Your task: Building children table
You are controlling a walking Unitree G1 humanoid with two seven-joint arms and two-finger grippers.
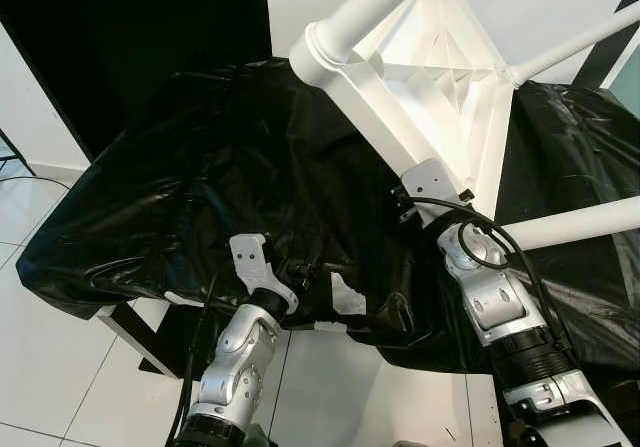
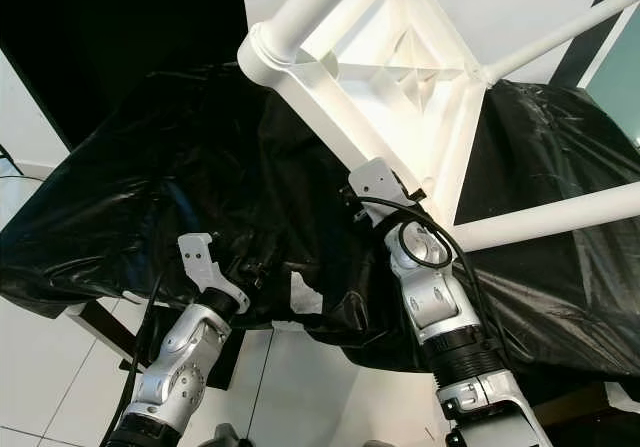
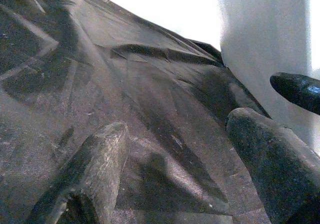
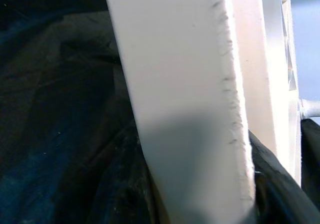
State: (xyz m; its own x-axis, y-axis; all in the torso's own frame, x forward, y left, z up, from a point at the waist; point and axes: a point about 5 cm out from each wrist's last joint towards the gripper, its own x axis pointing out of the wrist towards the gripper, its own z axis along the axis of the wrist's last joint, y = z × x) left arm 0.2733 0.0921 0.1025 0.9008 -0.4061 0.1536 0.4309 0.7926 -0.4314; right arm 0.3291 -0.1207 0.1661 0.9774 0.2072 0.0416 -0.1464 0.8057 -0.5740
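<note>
Two silver arms reach over a work surface draped in crinkled black plastic sheet, on which a white children's table stands tipped on its side, its ribbed underside facing right and its round white legs sticking out toward the camera and to the right. The right gripper sits at the near edge of the white table top, and its wrist view shows that white rim running right in front of the camera with black sheet behind it; whether its fingers are spread or pressed on the rim cannot be told, as they are hidden. The left gripper hovers low over the black sheet near the front edge of the draped surface, well apart from the white table; its two black fingers are spread with bare sheet between them, holding nothing. A torn gap in the sheet shows pale near the front edge, and white floor tiles lie below.
</note>
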